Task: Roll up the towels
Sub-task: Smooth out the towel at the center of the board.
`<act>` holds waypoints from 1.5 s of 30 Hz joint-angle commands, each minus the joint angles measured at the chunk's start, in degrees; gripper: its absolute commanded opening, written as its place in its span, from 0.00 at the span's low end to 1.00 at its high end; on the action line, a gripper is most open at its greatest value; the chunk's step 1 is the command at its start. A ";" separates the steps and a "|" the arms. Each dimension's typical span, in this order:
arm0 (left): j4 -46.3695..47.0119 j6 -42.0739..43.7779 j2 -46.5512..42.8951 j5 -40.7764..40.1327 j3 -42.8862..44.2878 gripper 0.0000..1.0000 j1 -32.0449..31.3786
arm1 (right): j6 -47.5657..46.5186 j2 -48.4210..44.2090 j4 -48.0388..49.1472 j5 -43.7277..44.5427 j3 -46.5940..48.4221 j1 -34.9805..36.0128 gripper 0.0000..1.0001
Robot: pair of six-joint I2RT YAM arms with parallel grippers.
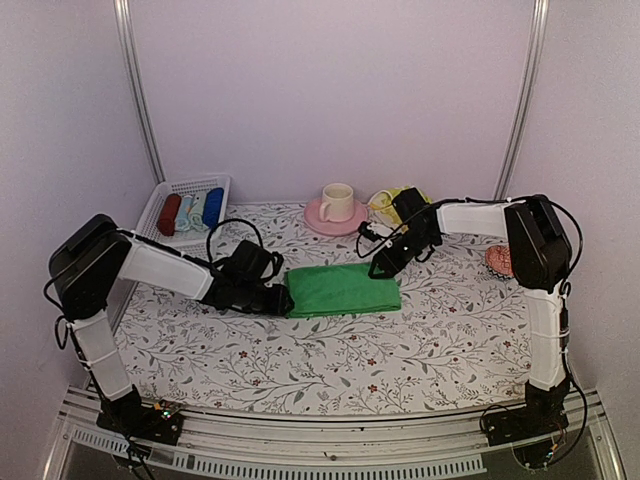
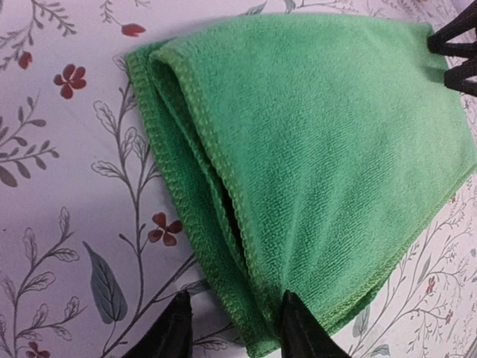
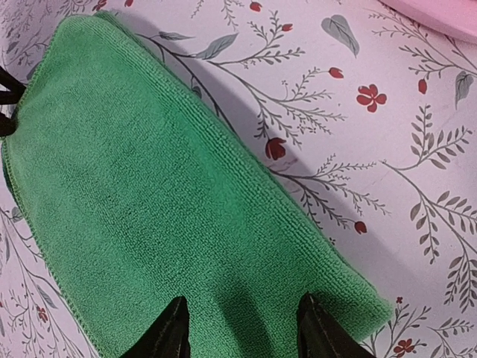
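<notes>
We see the left gripper (image 2: 235, 332), jaws partly apart, straddling the left hem of the folded green towel (image 2: 313, 149). The right gripper (image 3: 246, 332), jaws also apart and gripping nothing, is over the towel's right end. The towel lies flat mid-table (image 1: 300, 360). The yellow towel (image 1: 383, 203) sits far right, beside a pink saucer (image 1: 320, 225).

Folded green towel (image 1: 343, 290) lies flat on a floral table (image 1: 330, 370); left gripper (image 1: 283, 298) at its 9 o'clock end, right gripper (image 1: 383, 264) at 2 o'clock.
</notes>
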 commanded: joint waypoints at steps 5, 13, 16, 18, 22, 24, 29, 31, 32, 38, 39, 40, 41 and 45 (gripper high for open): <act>0.29 2.37 -6.53 -4.13 0.61 0.46 1.75 | -5.00 -6.40 -2.09 -6.44 -0.33 0.19 0.50; 0.97 7.77 -2.95 0.95 8.16 0.47 4.62 | -7.35 -12.79 -3.72 -13.10 -5.01 0.20 0.48; 2.06 7.53 -1.44 6.30 9.03 0.47 6.81 | -8.66 -13.38 -4.40 -13.80 -7.11 0.20 0.48; 2.66 7.84 -1.59 7.69 8.62 0.47 7.15 | -10.66 -13.54 -5.25 -14.63 -7.97 0.35 0.48; 3.46 9.19 -3.73 7.85 6.11 0.48 7.24 | -13.01 -12.81 -6.53 -15.21 -8.22 1.51 0.49; 5.83 9.15 -5.28 9.78 3.78 0.49 7.25 | -13.48 -12.19 -6.57 -14.06 -8.14 2.41 0.50; 8.68 8.93 -7.09 12.85 0.59 0.58 7.00 | -13.70 -10.01 -6.58 -13.32 -7.63 4.10 0.51; 8.07 9.24 -7.23 9.78 0.11 0.66 7.07 | -13.68 -9.33 -6.93 -13.38 -7.44 4.46 0.51; 7.87 9.34 -6.94 8.42 0.14 0.68 7.43 | -13.79 -9.15 -7.13 -13.36 -7.37 4.61 0.51; 7.05 10.52 -0.40 9.37 5.19 0.65 8.96 | -14.59 -8.91 -7.28 -13.89 -7.86 4.69 0.50; 6.84 11.02 1.13 9.98 6.45 0.64 9.18 | -14.63 -8.79 -7.33 -14.00 -7.87 4.73 0.50; 6.82 11.31 2.42 10.89 7.54 0.62 9.51 | -14.64 -8.64 -7.36 -13.98 -7.87 4.70 0.50; 6.66 11.43 3.78 11.66 8.59 0.61 9.86 | -14.64 -8.59 -7.44 -13.97 -7.87 4.75 0.50; 4.34 12.57 7.31 11.93 12.11 0.51 10.53 | -15.03 -8.73 -7.45 -13.42 -8.02 4.73 0.49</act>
